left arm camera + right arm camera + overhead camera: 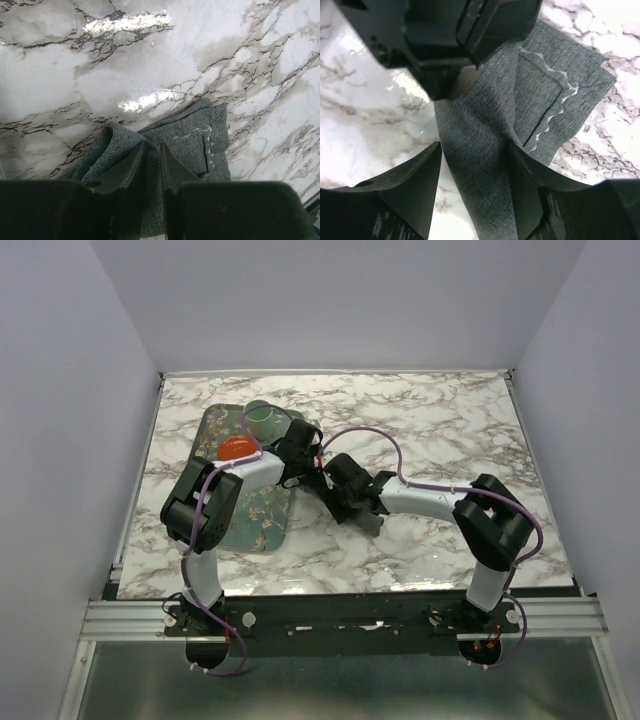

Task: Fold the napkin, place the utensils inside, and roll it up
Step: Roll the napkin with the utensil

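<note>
Marble counter (50, 75) underneath; left hand (152, 150) was pinched narrow on the grey napkin (195, 135), right hand (475, 150) sat wide open with cloth running through it.

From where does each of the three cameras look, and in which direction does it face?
Top view: high behind the robot, looking down on the table; the left arm and right arm show.
Left wrist: looks down past its own fingers at the napkin.
Right wrist: looks down at the napkin between its own fingers; the left hand shows above.
Shared: both wrist views show the napkin's stitched corner.
</note>
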`<state>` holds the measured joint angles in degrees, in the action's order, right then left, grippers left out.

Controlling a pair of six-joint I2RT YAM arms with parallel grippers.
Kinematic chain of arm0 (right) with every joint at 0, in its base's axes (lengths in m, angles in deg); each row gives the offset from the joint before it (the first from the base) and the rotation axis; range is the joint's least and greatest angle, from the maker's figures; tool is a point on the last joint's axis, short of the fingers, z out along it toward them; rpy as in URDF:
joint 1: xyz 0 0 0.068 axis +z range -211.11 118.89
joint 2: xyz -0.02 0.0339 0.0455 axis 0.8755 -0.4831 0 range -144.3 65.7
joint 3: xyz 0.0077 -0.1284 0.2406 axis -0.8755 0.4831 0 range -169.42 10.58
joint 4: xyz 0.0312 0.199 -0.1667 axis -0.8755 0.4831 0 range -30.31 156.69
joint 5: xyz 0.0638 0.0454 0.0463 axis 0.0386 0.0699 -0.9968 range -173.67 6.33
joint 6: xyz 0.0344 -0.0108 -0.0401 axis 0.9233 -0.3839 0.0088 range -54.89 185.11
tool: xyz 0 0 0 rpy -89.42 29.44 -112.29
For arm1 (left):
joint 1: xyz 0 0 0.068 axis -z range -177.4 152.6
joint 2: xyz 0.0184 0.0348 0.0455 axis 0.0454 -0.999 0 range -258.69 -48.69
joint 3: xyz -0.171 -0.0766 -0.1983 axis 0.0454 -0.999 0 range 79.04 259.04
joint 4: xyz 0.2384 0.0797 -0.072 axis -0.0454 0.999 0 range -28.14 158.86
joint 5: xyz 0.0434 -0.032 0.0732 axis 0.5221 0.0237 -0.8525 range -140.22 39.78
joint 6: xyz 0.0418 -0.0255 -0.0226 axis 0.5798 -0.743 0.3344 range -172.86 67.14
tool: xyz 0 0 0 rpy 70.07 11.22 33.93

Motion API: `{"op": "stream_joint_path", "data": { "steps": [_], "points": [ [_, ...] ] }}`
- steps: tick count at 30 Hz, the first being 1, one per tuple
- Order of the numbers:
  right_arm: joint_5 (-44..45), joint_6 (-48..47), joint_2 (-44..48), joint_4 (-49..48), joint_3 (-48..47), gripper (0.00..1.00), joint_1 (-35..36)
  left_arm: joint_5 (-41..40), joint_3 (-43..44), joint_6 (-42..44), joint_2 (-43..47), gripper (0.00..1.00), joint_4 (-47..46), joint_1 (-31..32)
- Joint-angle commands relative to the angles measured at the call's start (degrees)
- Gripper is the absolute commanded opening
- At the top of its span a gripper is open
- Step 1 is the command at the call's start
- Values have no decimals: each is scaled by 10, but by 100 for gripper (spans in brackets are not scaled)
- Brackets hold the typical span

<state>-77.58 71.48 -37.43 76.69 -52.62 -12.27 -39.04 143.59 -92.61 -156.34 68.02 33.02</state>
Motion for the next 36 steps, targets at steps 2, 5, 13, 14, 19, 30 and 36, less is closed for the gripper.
{"op": "stream_joint_path", "data": {
  "steps": [2,5,13,14,19,30,36],
  "points": [
    [52,19,-38,-27,20,57,3,23,23,27,-16,29,65,-21],
    [19,26,-40,-29,20,51,1,25,38,29,-4,34,77,-31],
    [-134,61,-44,-25,24,36,-45,36,89,46,37,42,116,-40],
    [-149,65,-44,-25,24,36,-53,38,89,46,41,42,114,-40],
    [-258,97,-52,-29,35,34,-110,53,77,46,61,42,106,-39],
    [-427,155,-95,-97,82,35,-182,61,37,48,83,40,93,13],
    [-458,164,-111,-108,72,37,-184,75,18,16,52,34,42,22]
  ]
}}
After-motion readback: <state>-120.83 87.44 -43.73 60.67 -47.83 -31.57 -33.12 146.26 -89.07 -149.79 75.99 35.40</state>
